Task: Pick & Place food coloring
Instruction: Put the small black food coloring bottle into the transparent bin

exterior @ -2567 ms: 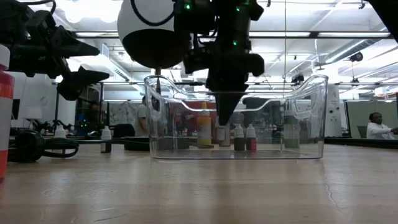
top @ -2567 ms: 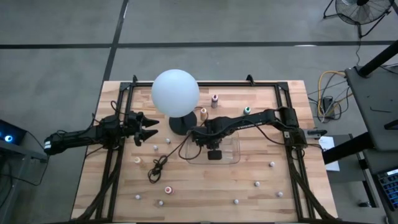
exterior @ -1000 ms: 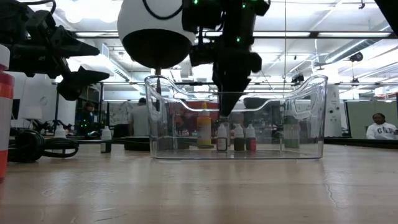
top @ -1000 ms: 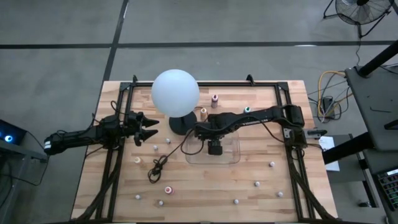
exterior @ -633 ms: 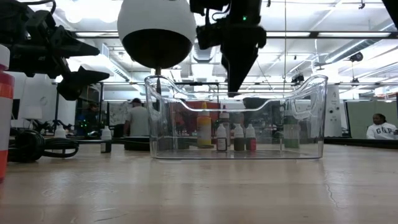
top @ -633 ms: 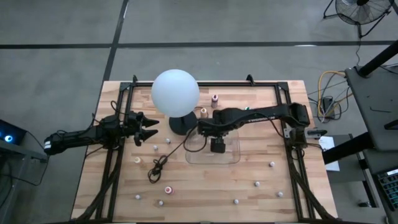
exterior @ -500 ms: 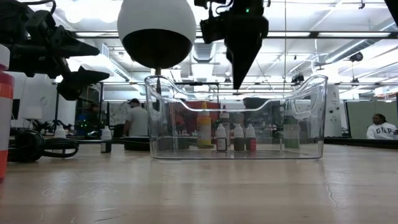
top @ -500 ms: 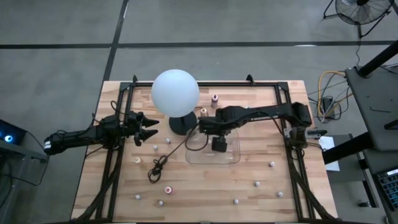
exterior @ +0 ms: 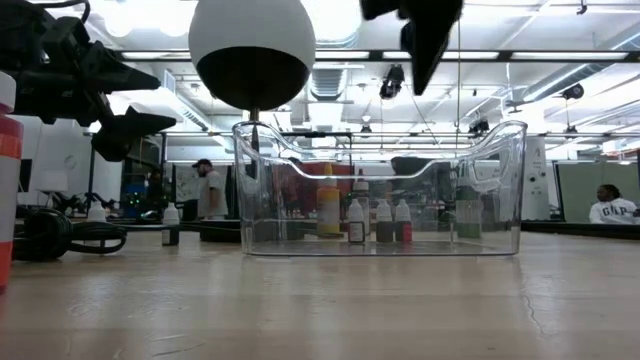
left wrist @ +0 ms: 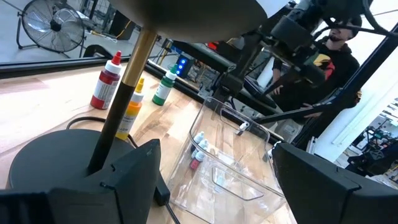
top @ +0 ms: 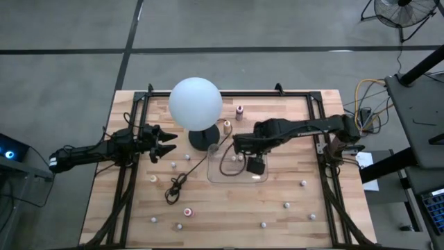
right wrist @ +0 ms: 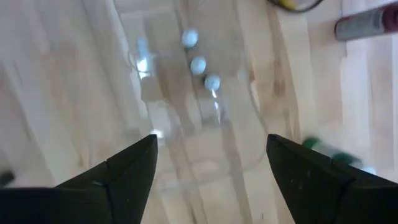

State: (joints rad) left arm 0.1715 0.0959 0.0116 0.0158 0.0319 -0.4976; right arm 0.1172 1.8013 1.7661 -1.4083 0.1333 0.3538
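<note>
1. The surface [top: 291, 222] is pale wood planks, visible grain, slight sheen in the low view.
2. The tray [exterior: 500, 180] is clear glossy plastic, totally see-through.
3. The globe lamp [top: 195, 102] looks smooth matt white; its base [left wrist: 43, 168] is matt black, its stem [left wrist: 127, 93] brassy metal.
4. The food coloring bottles [exterior: 378, 222] look like plastic.
5. Both arms are matt black.

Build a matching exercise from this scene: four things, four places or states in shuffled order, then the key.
1. globe lamp
2. clear tray
3. left gripper
4. right gripper

A. open and empty, above the tray
B. has food coloring bottles inside
C. open, at the table's left side
D. stands on a dark round base

Pairs: 1-D, 2-B, 3-C, 4-A
</note>
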